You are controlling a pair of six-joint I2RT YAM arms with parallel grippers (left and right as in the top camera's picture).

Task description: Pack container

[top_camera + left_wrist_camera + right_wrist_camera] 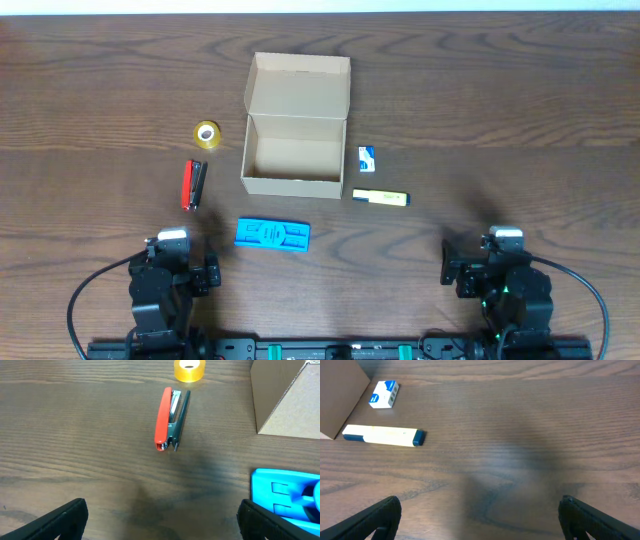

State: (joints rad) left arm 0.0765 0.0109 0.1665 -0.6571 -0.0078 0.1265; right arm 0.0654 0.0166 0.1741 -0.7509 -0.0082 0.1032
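Note:
The tan cardboard container (pixel 294 150) stands open at the table's middle, its flap lid raised at the back, its inside bare. A corner of it shows in the left wrist view (pixel 285 400) and the right wrist view (pixel 340 395). Left of it lie a yellow tape roll (pixel 207 133) and a red stapler (pixel 193 185), both also in the left wrist view (pixel 189 370) (pixel 167 419). A blue flat pack (pixel 272 235) lies in front. A small blue-white box (pixel 367 158) and a yellow marker (pixel 380 197) lie to its right. My left gripper (pixel 160 522) and right gripper (pixel 480 520) are open and empty near the front edge.
The dark wooden table (pixel 500 120) holds nothing else. The arm bases and cables sit along the front edge (pixel 320 348).

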